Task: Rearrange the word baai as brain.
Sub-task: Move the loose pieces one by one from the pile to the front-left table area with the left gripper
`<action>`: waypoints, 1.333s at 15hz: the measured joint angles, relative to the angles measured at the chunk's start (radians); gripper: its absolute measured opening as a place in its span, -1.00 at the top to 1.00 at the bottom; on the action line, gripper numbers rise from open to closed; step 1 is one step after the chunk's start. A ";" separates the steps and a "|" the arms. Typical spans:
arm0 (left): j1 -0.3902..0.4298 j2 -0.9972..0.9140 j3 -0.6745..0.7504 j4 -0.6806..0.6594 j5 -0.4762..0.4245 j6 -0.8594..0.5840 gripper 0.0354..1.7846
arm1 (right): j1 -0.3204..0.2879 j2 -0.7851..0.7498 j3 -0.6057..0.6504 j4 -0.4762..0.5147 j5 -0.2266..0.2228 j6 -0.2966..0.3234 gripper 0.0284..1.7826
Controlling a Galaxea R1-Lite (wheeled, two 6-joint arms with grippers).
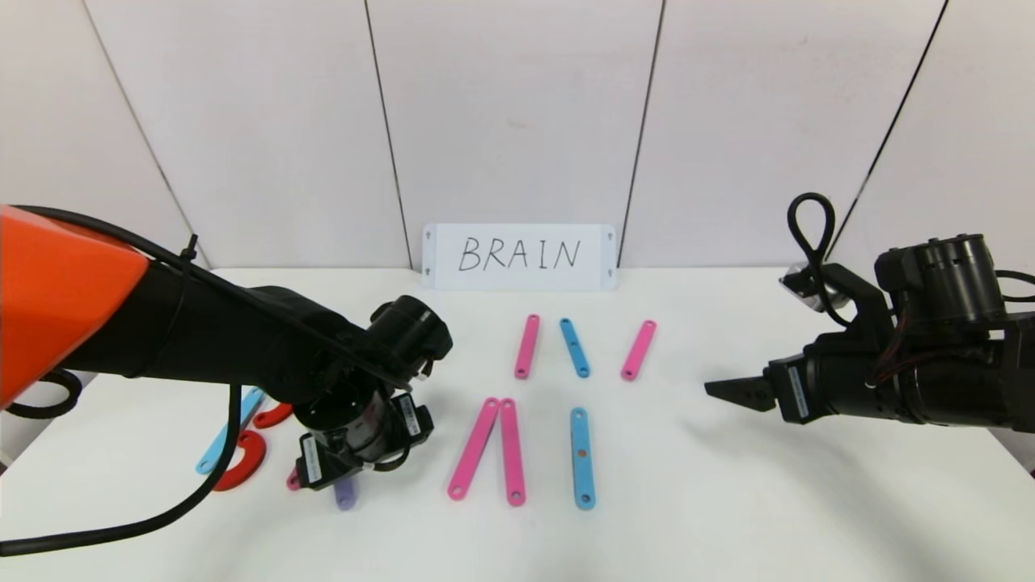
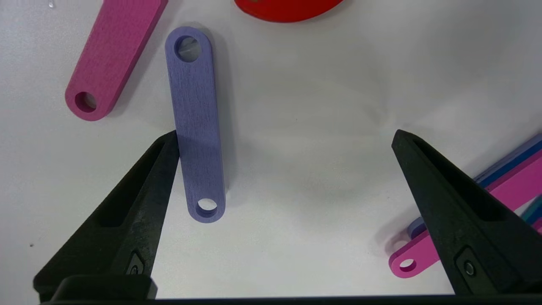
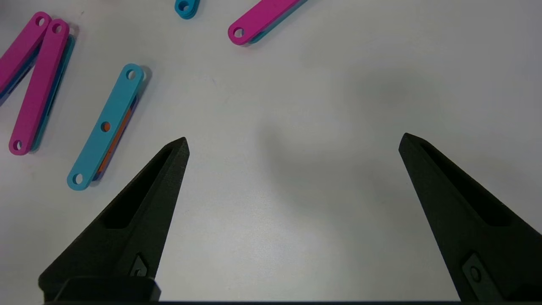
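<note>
The step in hand looks like the rework of the second letter: the left gripper [image 2: 283, 135] hangs low over the table [image 1: 728, 501] with its fingers spread wide and holding nothing, one fingertip just touching the edge of the purple bar [image 2: 195, 127], which lies flat near the left end of the word. A pink bar [image 2: 111, 55] and a red curve [image 2: 288, 8] lie near it. Next, the gripper probably needs to centre over the purple bar before closing. The left arm reaches in, wrist bent downward. The right gripper [image 3: 292, 142] hovers idle on the right, also open and empty, beside the blue bar [image 3: 106, 127].
</note>
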 joint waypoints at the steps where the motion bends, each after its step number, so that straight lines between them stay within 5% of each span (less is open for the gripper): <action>1: 0.000 0.000 -0.001 -0.001 0.000 0.000 -0.95 | 0.000 0.000 0.000 0.000 0.000 0.000 -0.95; 20: 0.000 -0.039 -0.001 -0.025 -0.020 0.052 -0.95 | 0.000 0.001 0.003 -0.001 0.000 0.000 -0.95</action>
